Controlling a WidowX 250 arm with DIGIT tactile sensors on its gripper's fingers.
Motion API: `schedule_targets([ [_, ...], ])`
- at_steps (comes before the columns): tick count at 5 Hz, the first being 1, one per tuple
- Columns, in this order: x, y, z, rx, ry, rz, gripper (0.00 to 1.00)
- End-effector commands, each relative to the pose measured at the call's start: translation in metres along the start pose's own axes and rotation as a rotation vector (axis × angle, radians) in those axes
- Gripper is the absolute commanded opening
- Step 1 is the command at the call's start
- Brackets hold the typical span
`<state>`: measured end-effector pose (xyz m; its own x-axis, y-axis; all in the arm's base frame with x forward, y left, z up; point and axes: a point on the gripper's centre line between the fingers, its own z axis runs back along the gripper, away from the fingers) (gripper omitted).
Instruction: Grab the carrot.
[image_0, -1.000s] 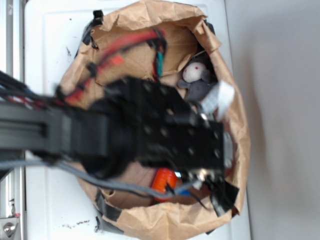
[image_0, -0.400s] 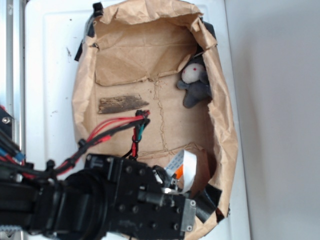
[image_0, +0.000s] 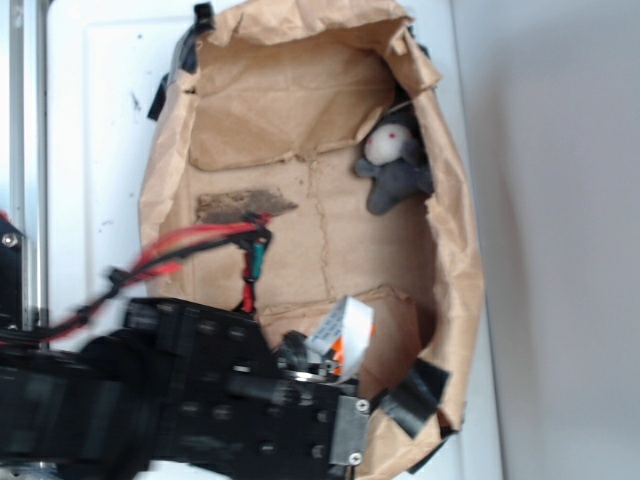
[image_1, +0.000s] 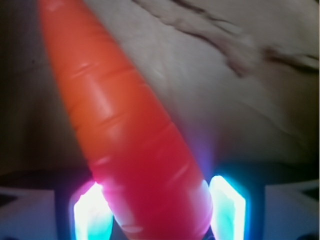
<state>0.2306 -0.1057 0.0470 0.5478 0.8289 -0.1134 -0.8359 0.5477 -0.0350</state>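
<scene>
Reaching in from the lower left of the exterior view, the black arm (image_0: 180, 400) lies low across the near end of the brown paper-lined bin (image_0: 455, 260), its boxy wrist section covering the bottom left part of the lining. Red and black cables (image_0: 185, 250) loop up from the arm over the paper floor. At the arm's far end the gripper (image_0: 335, 345) points down toward the lower middle of the bin, and only a small orange patch shows beside its white ribbon cable there.

From the wrist view the carrot (image_1: 130, 135) fills the frame: a glossy orange cone with faint ridges, running from the top left down to the bottom centre, where it sits right between the two glowing fingers (image_1: 227, 207). Both fingers appear to touch its sides, one on each flank, so the gripper (image_1: 160, 212) looks clamped on the carrot, though blur and glare keep the contact from being fully certain. Crumpled paper lies behind it.

Elsewhere in the bin, a flat brown bark piece (image_0: 243, 205) rests on the floor left of centre, just above the cable loop. A grey plush toy (image_0: 395, 165) with a white face leans in the upper right corner against the paper wall, well apart from the gripper.
</scene>
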Motion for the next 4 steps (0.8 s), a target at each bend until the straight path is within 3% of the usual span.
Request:
schedule_targets([
  [1,0.128,-0.024,0.109,-0.145,-0.047,0.089,0.00],
  [2,0.153,-0.034,0.134,-0.124,-0.067,0.096,0.00],
  [3,0.147,-0.026,0.157,-0.070,-0.076,0.068,0.00],
  [4,0.122,-0.004,0.171,-0.037,-0.158,0.002,0.00],
])
